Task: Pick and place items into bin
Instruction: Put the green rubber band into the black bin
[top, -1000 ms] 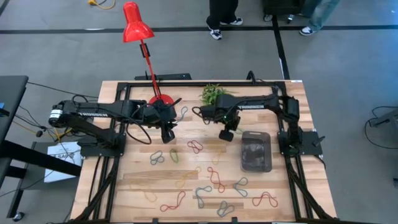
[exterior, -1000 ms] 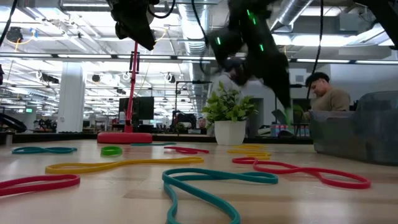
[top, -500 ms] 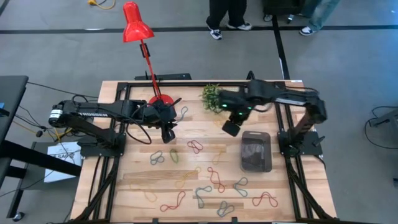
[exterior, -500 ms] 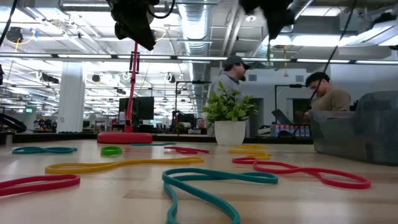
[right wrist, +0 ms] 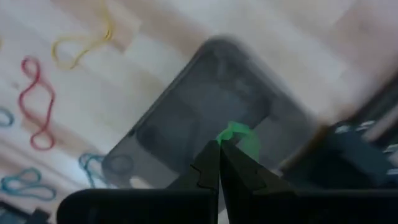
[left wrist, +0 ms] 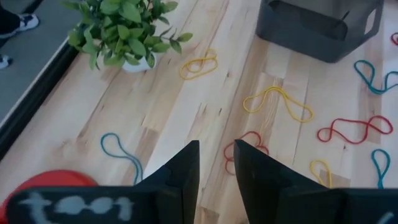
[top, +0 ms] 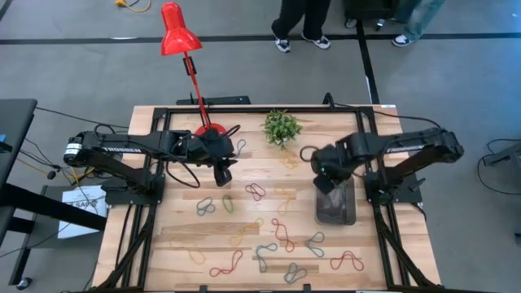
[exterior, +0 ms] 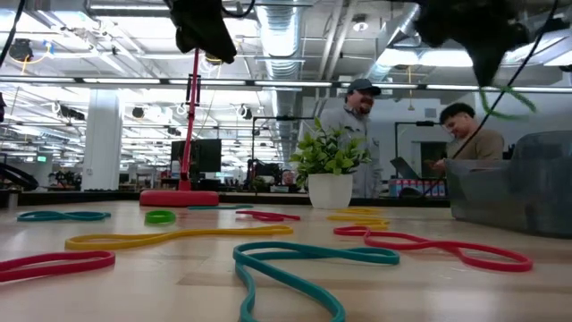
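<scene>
Wooden table [top: 183, 244], red lamp [top: 177, 37] and plant [top: 281, 126] at its far edge, right gripper [right wrist: 219, 144] above the grey bin [top: 335, 203], pinching a green band [right wrist: 236, 134], left gripper [left wrist: 216, 163] hovering near the lamp base, narrowly parted, holding nothing, coloured bands [top: 281, 232] scattered beside the bin.

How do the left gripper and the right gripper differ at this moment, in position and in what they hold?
The left gripper is above bare wood near the red lamp base, while the right gripper is above the bin. The left gripper's fingers stand slightly apart and hold nothing; the right gripper's fingers are pressed together on a green band. Both are raised above the table and touch nothing on it.
</scene>
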{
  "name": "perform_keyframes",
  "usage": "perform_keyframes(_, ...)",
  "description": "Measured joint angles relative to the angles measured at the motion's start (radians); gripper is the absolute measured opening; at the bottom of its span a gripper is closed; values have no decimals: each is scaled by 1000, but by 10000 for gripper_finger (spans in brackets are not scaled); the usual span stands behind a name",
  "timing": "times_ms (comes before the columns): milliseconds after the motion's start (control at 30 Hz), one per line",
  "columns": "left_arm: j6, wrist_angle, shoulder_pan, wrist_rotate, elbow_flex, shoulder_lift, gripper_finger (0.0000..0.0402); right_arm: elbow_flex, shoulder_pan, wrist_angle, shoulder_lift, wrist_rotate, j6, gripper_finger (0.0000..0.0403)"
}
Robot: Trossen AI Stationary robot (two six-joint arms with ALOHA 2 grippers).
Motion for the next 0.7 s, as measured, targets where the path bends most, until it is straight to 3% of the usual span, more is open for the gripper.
perform_keyframes(167,18,1,0,-33,0,0,88,-110,43,123,4,-20,13,1)
perform_keyframes(500,15,0,0,-30,0,0,88,-217,18,155,150,7,42,1)
perform_keyframes(700,12,-1,0,-30,0,0,88,-227,-7,159,230,-24,-22,31)
